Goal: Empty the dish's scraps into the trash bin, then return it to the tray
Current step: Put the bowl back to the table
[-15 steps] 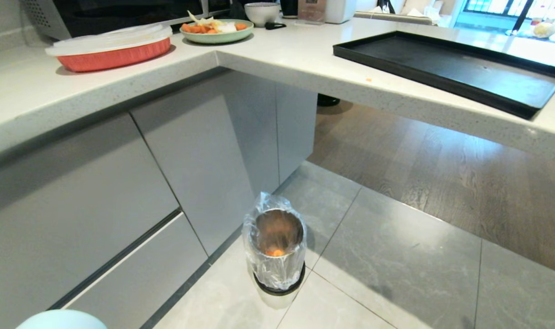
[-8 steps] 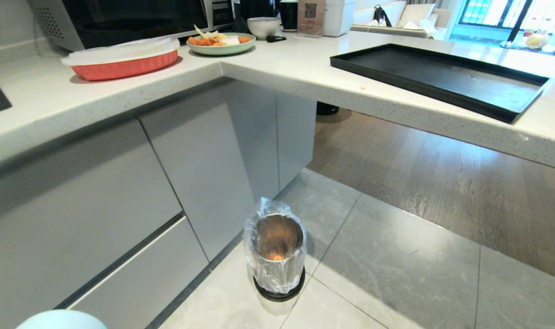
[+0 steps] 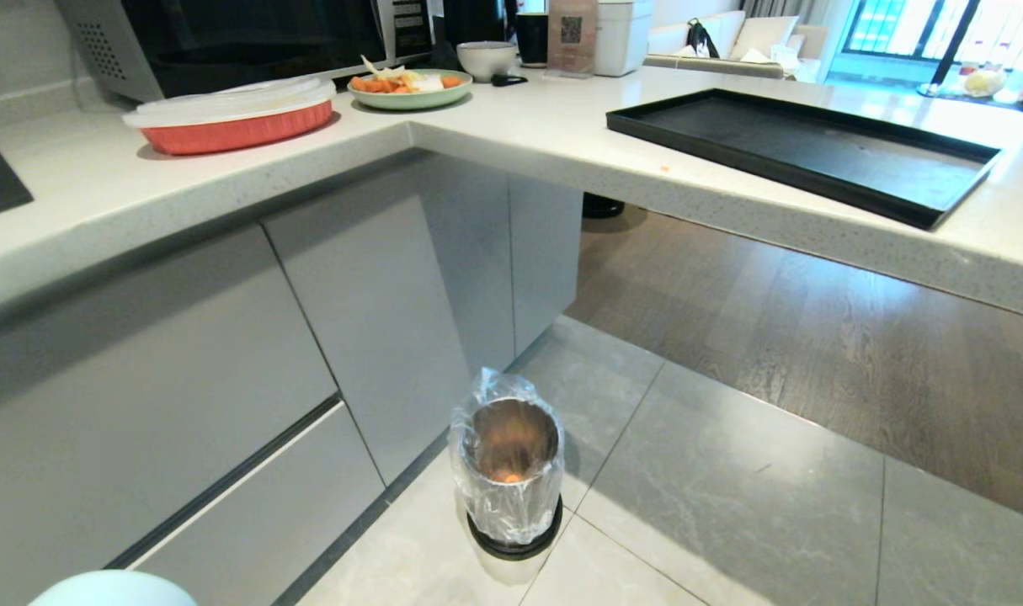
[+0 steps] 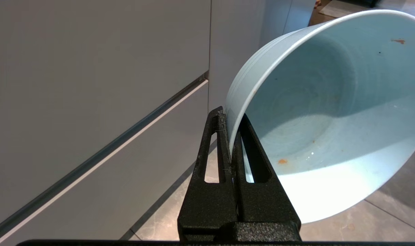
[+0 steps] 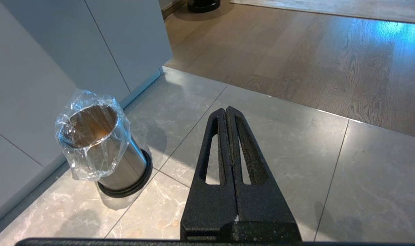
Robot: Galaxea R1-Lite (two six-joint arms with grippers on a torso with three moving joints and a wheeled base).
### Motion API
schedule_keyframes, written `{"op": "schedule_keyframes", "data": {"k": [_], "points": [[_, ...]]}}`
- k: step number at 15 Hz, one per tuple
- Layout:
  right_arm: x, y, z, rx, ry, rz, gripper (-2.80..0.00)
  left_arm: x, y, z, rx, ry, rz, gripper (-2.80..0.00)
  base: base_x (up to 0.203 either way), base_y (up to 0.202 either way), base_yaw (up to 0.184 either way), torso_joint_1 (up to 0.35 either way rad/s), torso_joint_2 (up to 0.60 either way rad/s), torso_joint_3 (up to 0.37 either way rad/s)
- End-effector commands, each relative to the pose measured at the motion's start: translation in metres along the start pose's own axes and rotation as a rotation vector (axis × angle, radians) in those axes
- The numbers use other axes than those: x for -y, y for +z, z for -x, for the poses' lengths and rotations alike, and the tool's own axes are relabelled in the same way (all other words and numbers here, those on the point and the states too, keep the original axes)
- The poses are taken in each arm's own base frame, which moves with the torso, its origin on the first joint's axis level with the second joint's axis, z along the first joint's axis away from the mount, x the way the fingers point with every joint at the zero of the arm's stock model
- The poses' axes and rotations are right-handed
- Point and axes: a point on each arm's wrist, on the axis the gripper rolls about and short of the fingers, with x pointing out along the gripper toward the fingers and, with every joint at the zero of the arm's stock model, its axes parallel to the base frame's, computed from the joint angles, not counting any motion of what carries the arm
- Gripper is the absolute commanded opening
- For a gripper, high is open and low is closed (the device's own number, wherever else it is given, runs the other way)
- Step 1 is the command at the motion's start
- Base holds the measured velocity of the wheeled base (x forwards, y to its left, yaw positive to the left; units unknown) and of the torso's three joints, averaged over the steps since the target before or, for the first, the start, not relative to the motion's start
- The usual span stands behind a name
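Progress check: I judge the emptying step done and the return step not yet begun.

Left tool (image 4: 232, 143) has its fingers pinched on the rim of the dish (image 4: 330, 112), one finger inside the wall and one outside. The dish sits tilted in that grip. Its inside is bare apart from a few small orange specks and smears, with no slices left. In the head view only a pale blue edge of the dish (image 3: 111, 587) shows at the bottom left corner, low and out over the floor, well apart from the desk (image 3: 528, 126).

Trash bin (image 3: 511, 471) stands on the grey floor tiles just beside the cabinet fronts, its plastic liner folded over the rim. Scraps (image 3: 506, 477) show as an orange patch at its bottom. From the right wrist view the trash bin (image 5: 101, 147) stands upright.

Right tool (image 5: 230, 136) hangs over the floor tiles with fingers pressed together and nothing between them; I read it as idle.

Tray (image 3: 797, 156) lies on the desk to the right with nothing on it. One small orange crumb (image 3: 665, 167) rests on the desk just beside the tray's near rim.

Remaining work, in my judgement: raise the dish to desk height, carry it across to the tray, level it, and set it down.
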Motion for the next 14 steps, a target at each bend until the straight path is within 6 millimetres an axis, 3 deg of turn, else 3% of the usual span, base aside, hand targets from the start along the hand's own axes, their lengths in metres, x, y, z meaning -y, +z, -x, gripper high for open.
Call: {"op": "schedule_keyframes", "data": {"k": [1, 14], "points": [[0.0000, 0.0000, 0.0000, 0.001, 0.000, -0.001, -2.80, 0.0000, 0.0000, -0.0001, -0.001, 0.000, 0.000, -2.80, 0.000, 0.000, 0.000, 0.000, 0.00, 0.000], [0.0000, 0.0000, 0.0000, 0.001, 0.000, -0.001, -2.80, 0.0000, 0.0000, -0.0001, -0.001, -0.001, 0.000, -2.80, 0.000, 0.000, 0.000, 0.000, 0.00, 0.000]]}}
